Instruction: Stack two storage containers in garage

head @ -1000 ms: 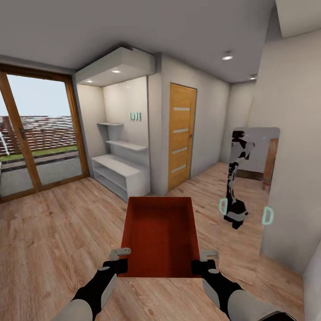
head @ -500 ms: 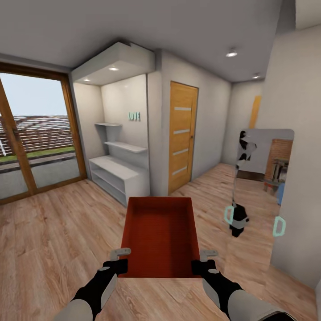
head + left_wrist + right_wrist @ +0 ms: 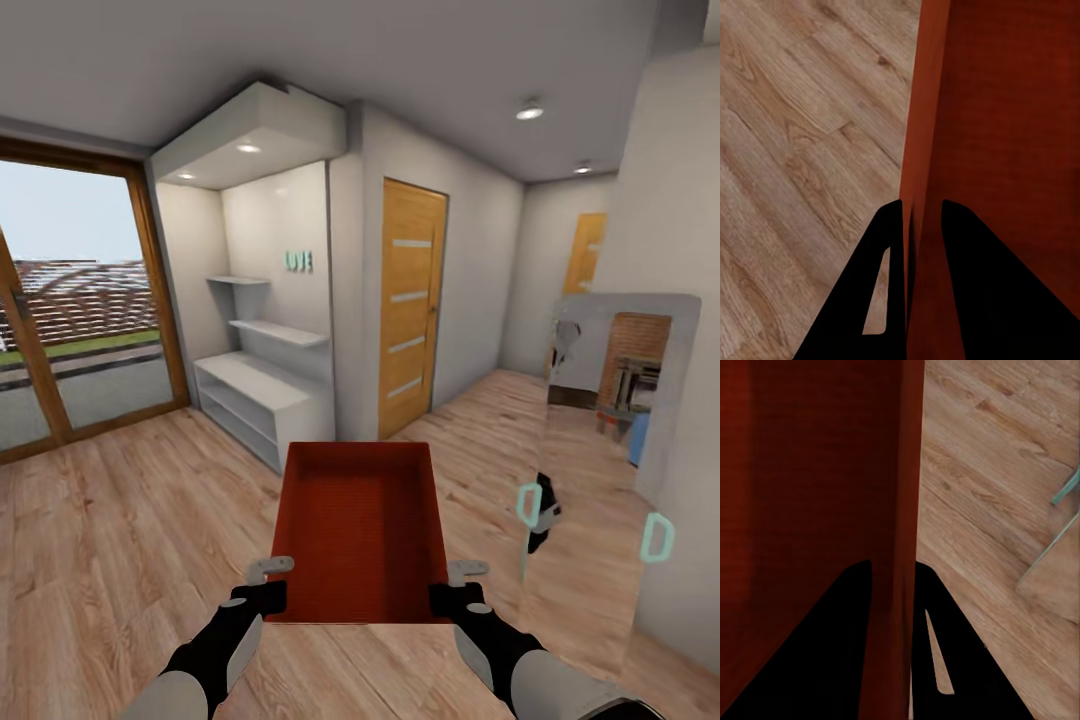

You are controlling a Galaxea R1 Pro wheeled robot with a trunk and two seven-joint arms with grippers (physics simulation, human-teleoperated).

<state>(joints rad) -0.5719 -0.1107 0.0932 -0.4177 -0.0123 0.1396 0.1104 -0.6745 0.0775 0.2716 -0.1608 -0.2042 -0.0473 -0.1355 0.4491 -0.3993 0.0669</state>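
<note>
Well, halfway at best — the left gripper and right gripper each pinch a side wall of one red bin, carried above the wood floor; garage and stacking remain.

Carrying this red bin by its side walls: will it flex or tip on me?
The storage container looks thin-walled, so it may flex slightly. It is empty, likely light. The left gripper and right gripper pinch opposite walls near one end, so the far end may sag.

Glass patio door with wooden frame cut by left edge, small teal wall letters blurred, floor under red-orange rectangular bin hidden
</note>
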